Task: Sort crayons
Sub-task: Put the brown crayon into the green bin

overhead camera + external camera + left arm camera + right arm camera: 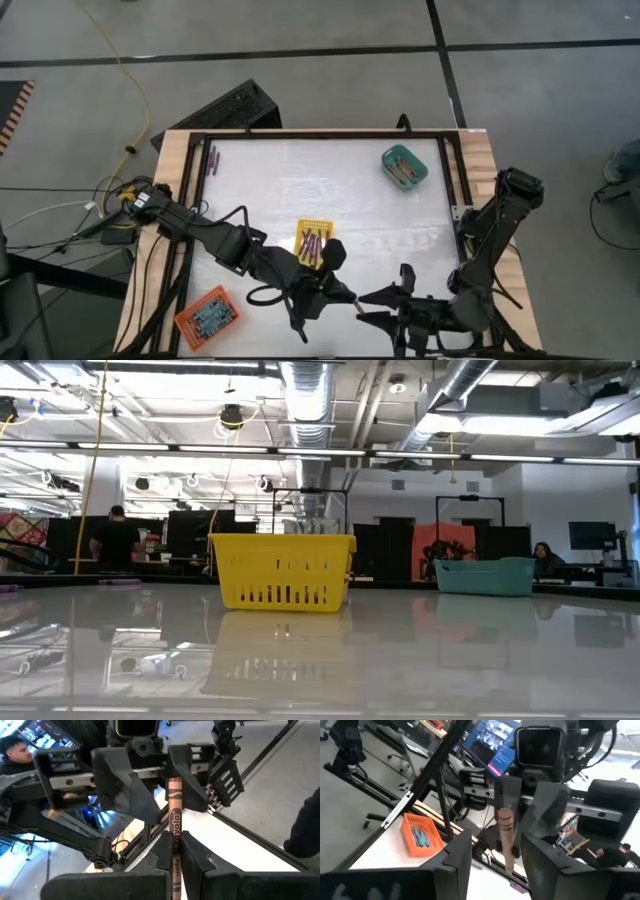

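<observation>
the left gripper (pixel 176 851) is clamped on a reddish-brown crayon (pixel 175 827), its two dark fingers (pixel 197 855) pressed against the stick's lower part so that most of its length juts out past the tips. the printed wrapper faces the wrist camera. this gripper (pixel 350 297) sits near the front edge of the table (pixel 300 170), a little right of the middle, and points at the other arm.

the right gripper (pixel 492 852) stands wide apart, its jaws spread on either side of the same crayon (pixel 505 840), which reaches into the gap between them. whether those fingers touch the stick cannot be told. from above this gripper (pixel 365 305) is just beside the left one, tip to tip, near the front edge toward the right corner.

a yellow tray (pixel 315 240) lies just behind the left arm, about mid table, with several reddish and purple crayons in it. a teal tray (pixel 404 167) sits near the back right corner with more sticks inside. an orange tray (pixel 206 316) rests at the front left corner holding bluish-grey ones. a few purple crayons (pixel 212 158) lie loose by the back left corner.

across the table top the yellow tray (pixel 283 570) and teal tray (pixel 485 576) show, with people in the room beyond.
</observation>
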Robot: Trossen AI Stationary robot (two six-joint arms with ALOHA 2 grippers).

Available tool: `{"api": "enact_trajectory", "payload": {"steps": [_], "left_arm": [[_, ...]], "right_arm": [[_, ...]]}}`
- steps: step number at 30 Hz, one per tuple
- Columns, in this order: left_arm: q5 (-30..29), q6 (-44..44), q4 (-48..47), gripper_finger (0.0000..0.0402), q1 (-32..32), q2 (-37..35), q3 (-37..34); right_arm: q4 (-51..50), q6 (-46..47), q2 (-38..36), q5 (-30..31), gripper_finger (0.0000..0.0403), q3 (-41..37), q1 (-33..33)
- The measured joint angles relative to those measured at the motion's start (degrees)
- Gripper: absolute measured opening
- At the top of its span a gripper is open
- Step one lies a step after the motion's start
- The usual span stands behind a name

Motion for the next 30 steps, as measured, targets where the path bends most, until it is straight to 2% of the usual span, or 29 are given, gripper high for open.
{"api": "enact_trajectory", "payload": {"steps": [13, 30], "left_arm": [[0.5, 0.6, 0.7, 0.0, 0.4, 0.3, 0.0], [1.9, 2.0, 1.5, 0.0, 0.4, 0.3, 0.0]], "right_arm": [[4.6, -5.0, 0.0, -7.0, 0.01, 0.0, -0.5], [4.4, -5.3, 0.1, -8.0, 0.0028, 0.0, -2.1]]}}
